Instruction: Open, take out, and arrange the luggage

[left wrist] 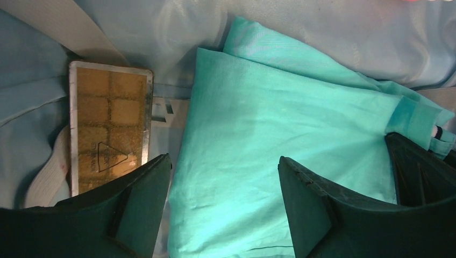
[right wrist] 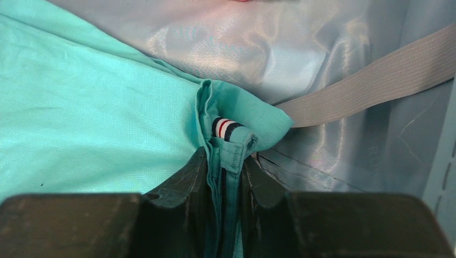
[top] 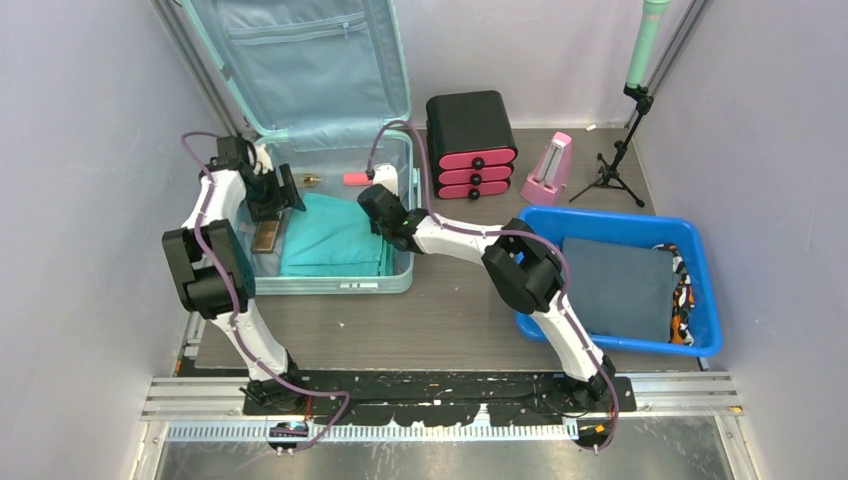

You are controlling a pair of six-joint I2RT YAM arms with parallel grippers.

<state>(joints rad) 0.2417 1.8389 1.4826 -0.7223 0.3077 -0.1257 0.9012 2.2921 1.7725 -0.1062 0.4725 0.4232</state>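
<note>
The cloth lies in the luggage (tin at its left), tub off right

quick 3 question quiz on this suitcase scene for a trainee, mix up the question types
1. True or false: the lid of the luggage is closed.
2. The right end effector is pinching: A) a shoe B) the teal garment C) nothing
3. Fill in: the left end effector is ____ over the garment's edge.
Key: 1 false; 2 B; 3 open
</note>
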